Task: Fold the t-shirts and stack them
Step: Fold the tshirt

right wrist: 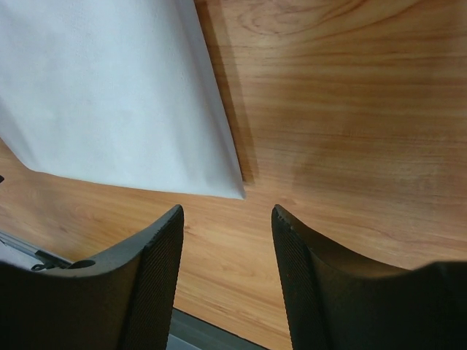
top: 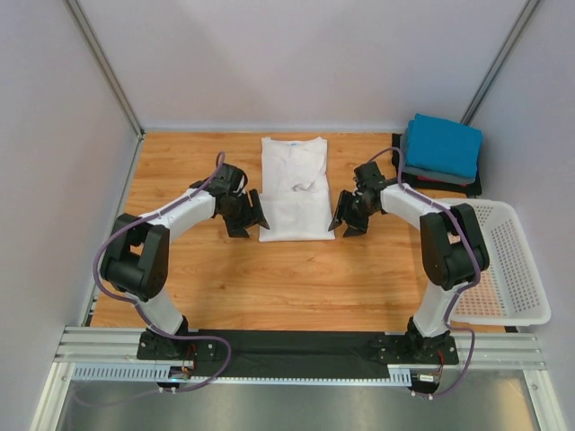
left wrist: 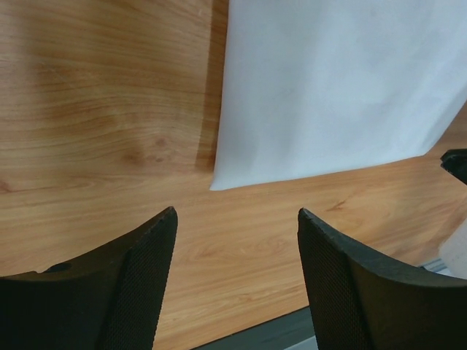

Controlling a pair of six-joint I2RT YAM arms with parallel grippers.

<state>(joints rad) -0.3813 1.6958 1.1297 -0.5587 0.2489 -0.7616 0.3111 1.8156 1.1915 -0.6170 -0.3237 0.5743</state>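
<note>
I see the white t-shirt (top: pixel 293 189) folded flat on the wooden surface (top: pixel 269 278), its collar tag too small to read. The left fingers (top: pixel 248 215) and right fingers (top: pixel 348 218) sit just beside its near corners, both released, grasping nothing. A blue t-shirt (top: pixel 440 144) tops the far-right stack.

Shirt: large white soft cloth t-shirt (left wrist: pixel 336 87), lying flat at upper right, one corner pointing toward the jaws.
Counter: light brown wooden counter (left wrist: pixel 95 109).
Jaws: black, textured, of the left gripper (left wrist: pixel 236 219); spread apart, only wood between them, near the shirt's corner.
</note>
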